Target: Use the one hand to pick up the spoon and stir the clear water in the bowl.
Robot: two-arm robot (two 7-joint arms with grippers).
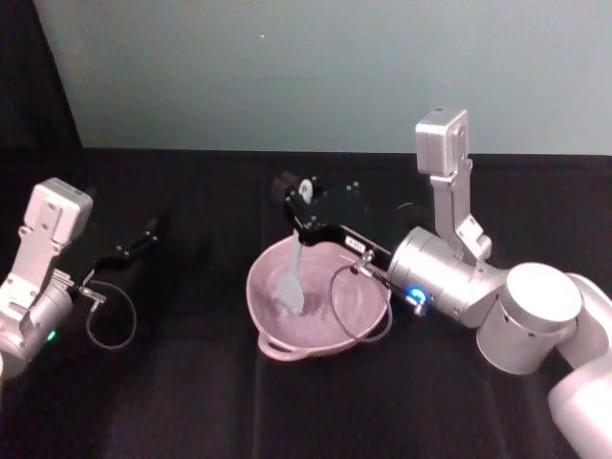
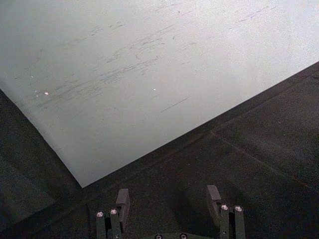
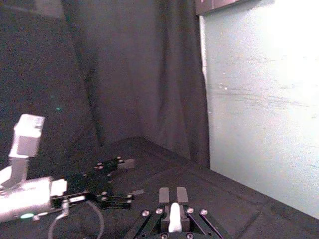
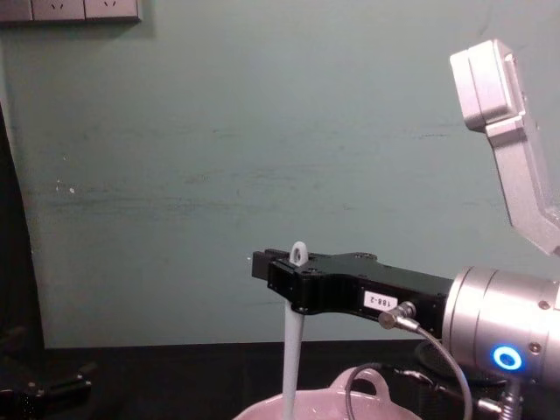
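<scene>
the right gripper (image 4: 262,265), black and flat with a small white label, reaches level over the pale pink bowl (image 1: 260,296) and clamps the slim white spoon (image 1: 295,266) just below its ring tip. the spoon hangs nearly upright, its blade down inside the bowl.

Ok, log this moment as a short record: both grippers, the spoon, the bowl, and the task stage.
right gripper: shut on the spoon's upper handle, reaching in over the bowl
spoon: near upright, ring end above the fingers, blade down inside the bowl
bowl: pink, on the black table at centre, loop handle on its rim
water: cannot be made out
left gripper: open, holding nothing, off to the robot's left
stage: spoon picked up and dipped in the bowl, placed for stirring
</scene>
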